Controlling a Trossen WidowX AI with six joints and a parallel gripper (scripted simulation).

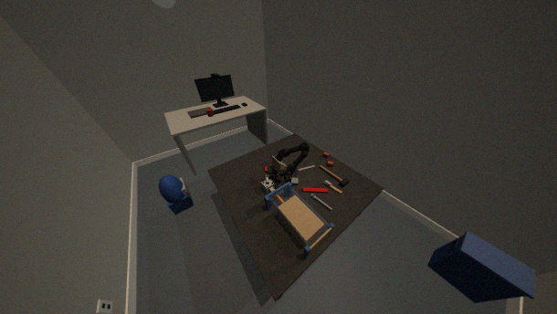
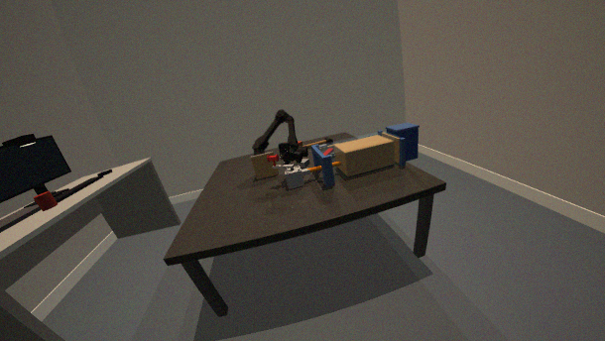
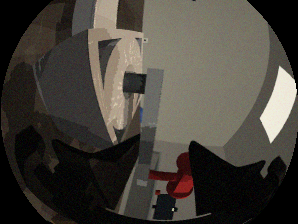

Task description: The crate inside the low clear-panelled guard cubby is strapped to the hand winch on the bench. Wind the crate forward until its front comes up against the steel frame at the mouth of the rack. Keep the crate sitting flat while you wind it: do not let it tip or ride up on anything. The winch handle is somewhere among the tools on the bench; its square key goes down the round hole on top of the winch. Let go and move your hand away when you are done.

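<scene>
While you view the bench (image 1: pixel 246 201) (image 2: pixel 258 213) from the top, locate the crate (image 1: pixel 301 218) (image 2: pixel 367 155) inside the guard cubby, its front apart from the blue frame (image 1: pixel 279 193) (image 2: pixel 324 169). The gripper (image 1: pixel 279 175) (image 2: pixel 294 155) (image 3: pixel 166 141) is beside the winch (image 1: pixel 267 184) (image 2: pixel 295 179). In the exterior view, note the orange strap (image 2: pixel 315 169) running from winch to crate; the crate sits flat. In the wrist view, your fingers stand partly open; a grey bar (image 3: pixel 152 105) and a red knob (image 3: pixel 180 187) show between them.

Workshop-like room, hammer (image 1: pixel 334 175) and wrench (image 1: pixel 321 202) on dark bench (image 1: pixel 246 192) (image 2: pixel 238 213), desk (image 1: pixel 183 120) (image 2: pixel 124 173) with monitor (image 1: pixel 215 88) (image 2: pixel 34 166)
</scene>
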